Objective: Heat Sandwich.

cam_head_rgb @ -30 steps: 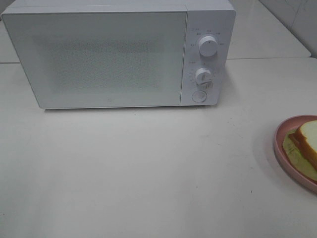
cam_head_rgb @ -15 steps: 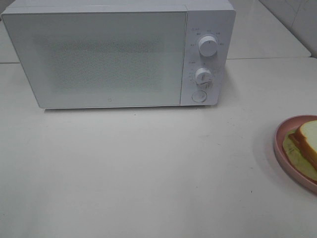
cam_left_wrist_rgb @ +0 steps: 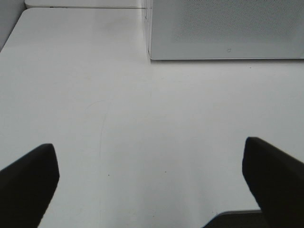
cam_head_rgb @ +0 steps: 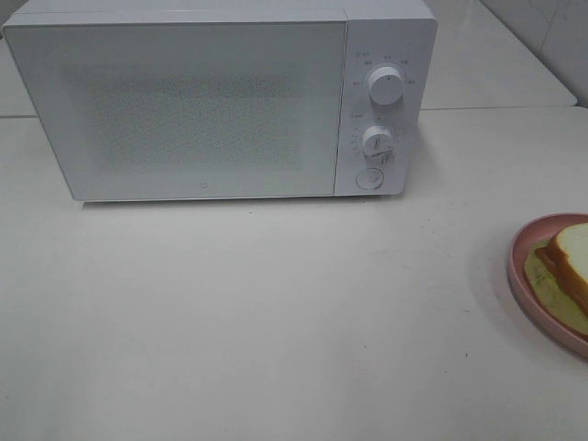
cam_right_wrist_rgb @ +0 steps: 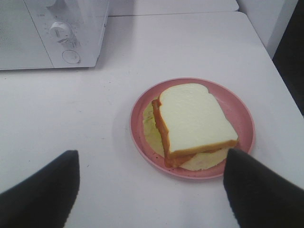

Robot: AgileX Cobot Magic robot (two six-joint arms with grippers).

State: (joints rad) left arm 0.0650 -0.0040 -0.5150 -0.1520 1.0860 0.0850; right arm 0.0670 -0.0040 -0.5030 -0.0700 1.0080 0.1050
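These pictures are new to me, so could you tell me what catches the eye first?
A white microwave with its door shut stands at the back of the table. At the table's right edge sits a pink plate holding a sandwich of thick white bread with orange-red filling. Both grippers are open and hold nothing.

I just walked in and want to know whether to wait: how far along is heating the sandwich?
Nothing looks done yet. The microwave door is shut and the sandwich sits on its pink plate on the table. Both the left gripper and right gripper are open and empty, the right one nearest the plate. Opening the door, loading the plate and setting the dials all remain.
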